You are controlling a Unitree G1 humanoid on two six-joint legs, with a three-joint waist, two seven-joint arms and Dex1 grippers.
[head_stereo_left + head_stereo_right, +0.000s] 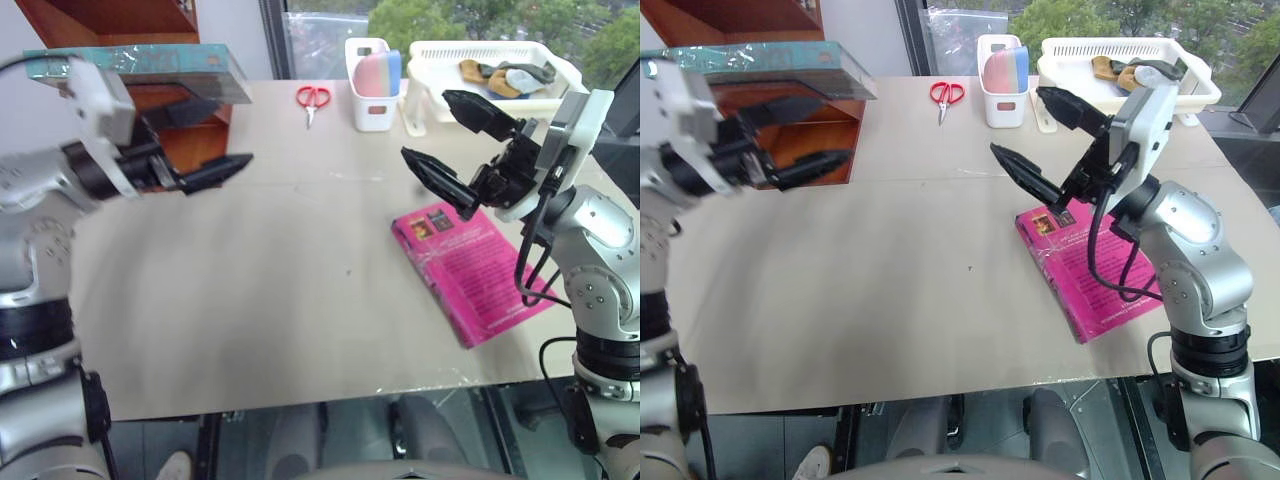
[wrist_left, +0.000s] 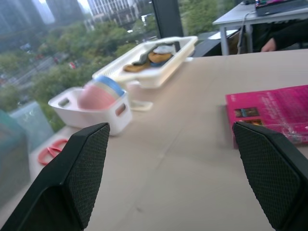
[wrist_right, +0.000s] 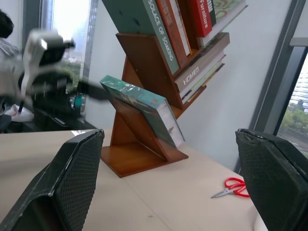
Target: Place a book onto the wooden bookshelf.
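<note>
The book (image 3: 144, 111), teal-green under a glossy wrap, rests on the lowest slanted panel of the wooden bookshelf (image 3: 137, 159), leaning with its long axis running level across the slope so that the pale page edges at its end face sideways, toward the scissors; any title on it is too small to read. From the head views the same book appears at the shelf's front as a teal slab lying nearly level above the reddish-brown panels. On the upper panels stand further volumes (legible spines: "SOLACE OF SOAKING", "HOMES", and a partial "Furniture"). The left gripper (image 1: 205, 140) hovers just in front of the shelf and below the book, its two black fingers spread wide and holding nothing. The right gripper (image 1: 455, 140) hangs above the table (image 1: 280, 300), fingers likewise spread apart and empty, over the upper corner of a magenta-pink book (image 1: 470, 270) lying flat; its cover print cannot be read. Beyond, at the table's far edge, lie red-handled scissors (image 1: 313, 98), a small white bin (image 1: 372, 85) holding pink and blue items, and a white plastic tray (image 1: 490, 70) with assorted objects.
</note>
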